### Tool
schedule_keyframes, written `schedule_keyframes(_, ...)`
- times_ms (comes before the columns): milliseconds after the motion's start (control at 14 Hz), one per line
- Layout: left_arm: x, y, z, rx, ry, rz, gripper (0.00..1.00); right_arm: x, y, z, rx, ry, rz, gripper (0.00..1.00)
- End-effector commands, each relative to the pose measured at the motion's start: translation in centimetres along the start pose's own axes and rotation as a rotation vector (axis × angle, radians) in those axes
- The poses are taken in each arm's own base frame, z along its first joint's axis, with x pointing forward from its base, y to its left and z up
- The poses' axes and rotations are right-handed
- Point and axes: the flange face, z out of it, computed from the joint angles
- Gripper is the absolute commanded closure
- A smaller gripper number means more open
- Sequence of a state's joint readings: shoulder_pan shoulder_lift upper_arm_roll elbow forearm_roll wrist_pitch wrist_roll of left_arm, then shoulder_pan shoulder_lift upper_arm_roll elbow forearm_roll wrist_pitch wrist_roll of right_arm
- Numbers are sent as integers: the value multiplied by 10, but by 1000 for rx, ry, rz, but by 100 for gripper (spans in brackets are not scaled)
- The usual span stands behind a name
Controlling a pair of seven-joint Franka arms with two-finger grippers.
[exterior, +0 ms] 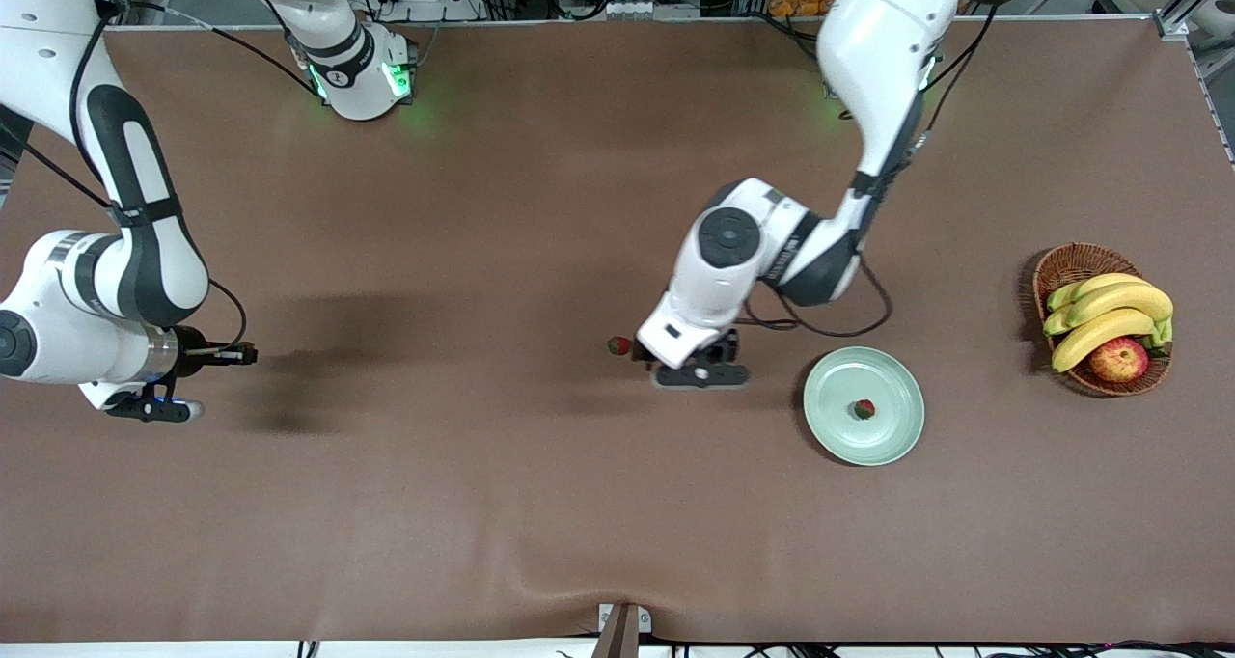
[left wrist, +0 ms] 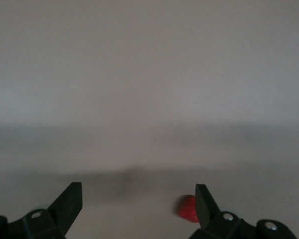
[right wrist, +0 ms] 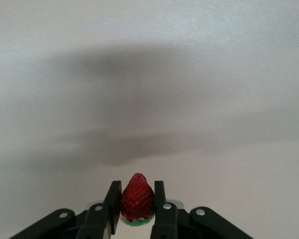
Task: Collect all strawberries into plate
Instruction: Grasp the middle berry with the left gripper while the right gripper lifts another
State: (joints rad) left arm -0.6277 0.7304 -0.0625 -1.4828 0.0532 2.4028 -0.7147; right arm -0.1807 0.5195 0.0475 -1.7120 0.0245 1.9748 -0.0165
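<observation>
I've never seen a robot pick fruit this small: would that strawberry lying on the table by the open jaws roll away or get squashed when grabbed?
The strawberry is tapered, so a nudge would probably swing it round rather than roll it far. It looks tiny and light. The right gripper holds another strawberry with no visible denting, so squashing seems unlikely.

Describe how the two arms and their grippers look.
Both arms have glossy white shells with black joint bands, dark round joint caps and black cables trailing alongside. The left gripper and right gripper are black two-finger units with silver screws; green lights glow at the arms' bases.
</observation>
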Motion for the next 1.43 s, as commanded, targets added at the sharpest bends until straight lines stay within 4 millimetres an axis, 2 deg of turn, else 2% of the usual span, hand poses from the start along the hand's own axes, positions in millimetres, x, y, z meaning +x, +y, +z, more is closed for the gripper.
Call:
schedule_keyframes(0,-4,24,31,-26,39,27,0,0,-38,-27,9,-35,72,100)
schedule_keyframes(285,-39,53,59,-28,50,108,0,-2,-97,-47,49,-40,163,100)
schedule_keyframes(428,-45,55,66,-14,51,130,0,-5,-129,-51,50,-34,217,100)
schedule_keyframes(641,-52,59,71,-5,56,159,0,-9,-161,-55,61,-30,273,100)
schedule_keyframes(927,-62,61,81,15,52,187,11,-15,-191,-54,94,-48,344,100)
schedule_keyframes(998,-62,61,81,16,54,188,18,-17,-196,-54,93,-49,351,100)
schedule_keyframes(1140,-62,61,81,16,54,185,39,-18,-203,-53,94,-51,383,100)
schedule_keyframes(1212,-62,61,81,17,53,185,54,-20,-213,-51,94,-49,384,100)
schedule_keyframes(1283,-62,61,81,18,52,185,74,-21,-218,-50,94,-50,388,100)
schedule_keyframes(1354,-62,60,82,18,52,184,100,-23,-223,-50,108,-59,409,100)
